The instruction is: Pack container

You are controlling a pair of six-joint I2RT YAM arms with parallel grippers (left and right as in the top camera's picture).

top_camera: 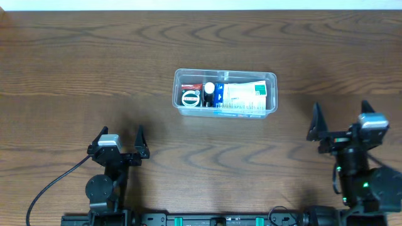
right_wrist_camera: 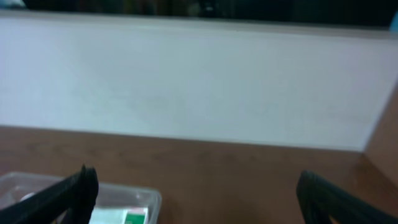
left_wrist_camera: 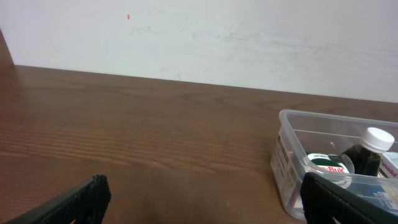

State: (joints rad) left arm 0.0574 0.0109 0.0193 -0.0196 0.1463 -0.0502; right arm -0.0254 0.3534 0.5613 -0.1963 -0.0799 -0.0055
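Finding: the container (top_camera: 225, 94) sits flat on the worktop (top_camera: 75, 75), about mid-width and toward the far side, long axis running left to right. It is loaded. A round tin (top_camera: 190, 98) lies at its left end, a dark bottle (top_camera: 208, 91) with a white cap stands just beside the tin, a blue pack (top_camera: 219, 93) comes next, and a white and green packet (top_camera: 245, 94) fills the right half. No lid is visible, and no loose item shows on the worktop in any view.

Step in hand: judged from this layout, packing is at or near its end, with both arms empty and nothing waiting to be picked up. If a further item or a lid is required, it lies out of view. The next move then calls for fetching it and lowering it into what little free room is left, without tipping the upright bottle.

Pose: the left tool (top_camera: 120, 137) is low at the near edge, left of the container and well apart from it, aimed at the far side. Its fingers are spread wide and carry nothing. The right tool (top_camera: 340, 117) is at the near right, also well apart from the container. It is likewise released and empty, and its camera catches only the container's far right part.
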